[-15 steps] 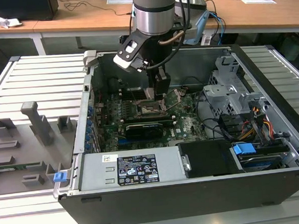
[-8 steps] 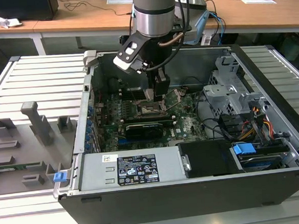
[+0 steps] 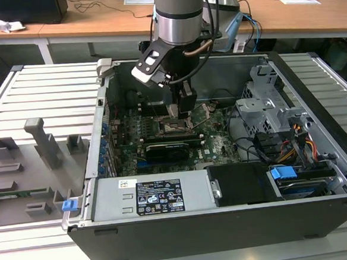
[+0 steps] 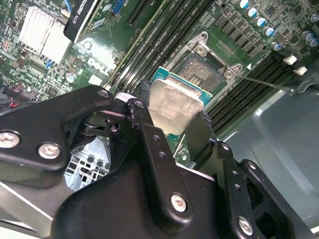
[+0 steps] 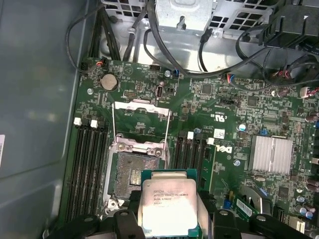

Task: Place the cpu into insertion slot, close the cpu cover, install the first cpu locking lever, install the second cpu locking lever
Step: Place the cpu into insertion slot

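Gripper (image 4: 172, 113) of the single arm, with two black fingers (image 4: 144, 107) clamped on opposite edges of one cpu (image 5: 168, 206). The chip is a flat square with a dull silver-grey metal lid, faint print on it, and a green rim of substrate showing round the lid. It hangs just over the near edge of the one insertion slot (image 5: 130, 174) and is not seated. The slot is a dark square socket in a metal rim, and it lies bare. Beyond it the one cpu cover (image 5: 142, 105), a thin silvery frame, is swung back off the socket, with two thin levers (image 5: 167, 124) raised at its sides. Long black memory slots flank the socket on the green motherboard (image 5: 199, 99), which also carries one finned silver heatsink (image 5: 271, 154) and one coin cell (image 5: 108, 81). In the exterior view the board sits in one open black computer case (image 3: 322, 215) on a ribbed grey table (image 3: 40, 92). Grey fixtures (image 3: 37, 145) stand at the exterior view's left and wooden desks (image 3: 94, 19) run along the upper edge.
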